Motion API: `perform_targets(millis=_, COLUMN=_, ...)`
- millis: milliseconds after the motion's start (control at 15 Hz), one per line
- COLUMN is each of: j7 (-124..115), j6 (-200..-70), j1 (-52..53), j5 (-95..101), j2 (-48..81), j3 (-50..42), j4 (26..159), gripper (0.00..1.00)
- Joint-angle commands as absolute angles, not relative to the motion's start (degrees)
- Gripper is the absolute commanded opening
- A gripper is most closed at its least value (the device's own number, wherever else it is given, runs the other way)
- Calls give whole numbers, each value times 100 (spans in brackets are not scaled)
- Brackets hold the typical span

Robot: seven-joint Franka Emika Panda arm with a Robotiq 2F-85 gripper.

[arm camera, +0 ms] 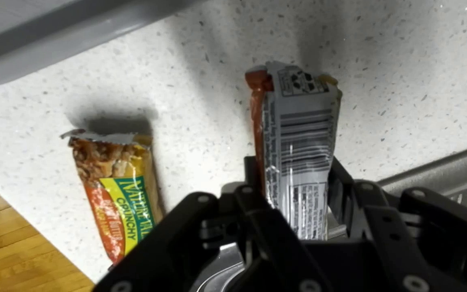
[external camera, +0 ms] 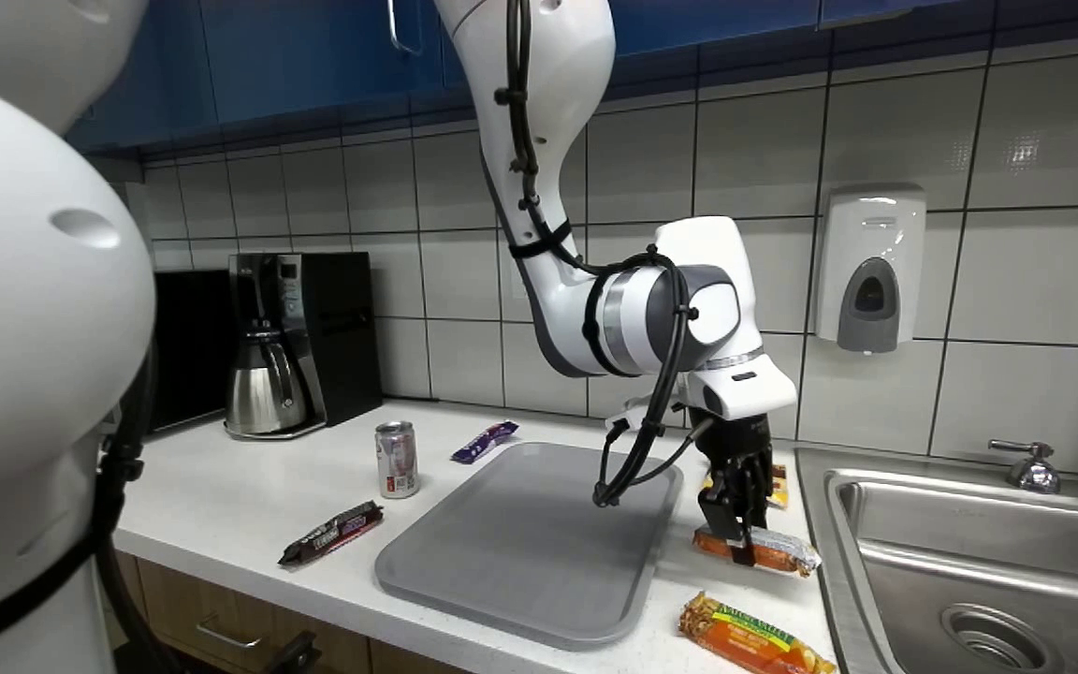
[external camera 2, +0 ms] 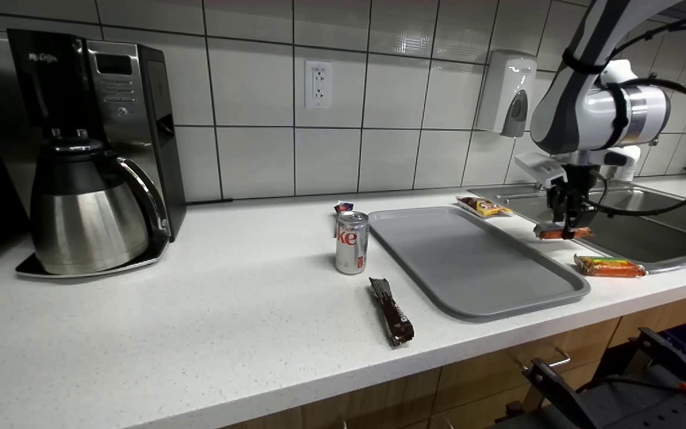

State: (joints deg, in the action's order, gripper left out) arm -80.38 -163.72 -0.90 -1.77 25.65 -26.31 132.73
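Both black fingers of my gripper (arm camera: 293, 172) press on the long sides of an orange-wrapped bar (arm camera: 304, 129). Its silvery back with a barcode faces up in the wrist view. In both exterior views this held bar (external camera: 782, 550) (external camera 2: 548, 232) is near the sink's edge, roughly level; it looks slightly off the counter, though the gap is hard to judge. A second bar, an orange, green and yellow Nature Valley one (arm camera: 118, 194) (external camera: 752, 637) (external camera 2: 611, 267), lies on the counter beside it, closer to the front edge. The held bar's near end is hidden by the gripper.
A grey tray (external camera: 530, 543) (external camera 2: 474, 262) lies alongside, with the steel sink (external camera: 969, 571) opposite. Behind the gripper is a yellow packet (external camera 2: 483, 207). Past the tray are a soda can (external camera 2: 352, 243), a dark-wrapped bar (external camera 2: 392, 313), a purple-wrapped bar (external camera: 485, 442) and a coffee maker (external camera 2: 90, 155).
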Motion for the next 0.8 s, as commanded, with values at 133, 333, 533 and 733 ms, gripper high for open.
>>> perform_targets(millis=133, j7=-7872, j6=-16187, j1=-187, j5=-206, j2=2768, j3=-2583, j4=13012, gripper=16)
perform_targets(millis=333, j7=-7873, j6=-16181, j1=-175, j5=-214, j2=2849, j3=-2587, j4=12971, gripper=43)
perform_targets(millis=533, j7=-7863, j6=-16165, j1=-167, j5=-214, j2=2873, j3=-2595, j4=12957, gripper=73)
perform_targets(millis=733, j7=-7869, j6=-16175, j1=-136, j5=-195, j2=2810, j3=-2629, j4=12981, gripper=93)
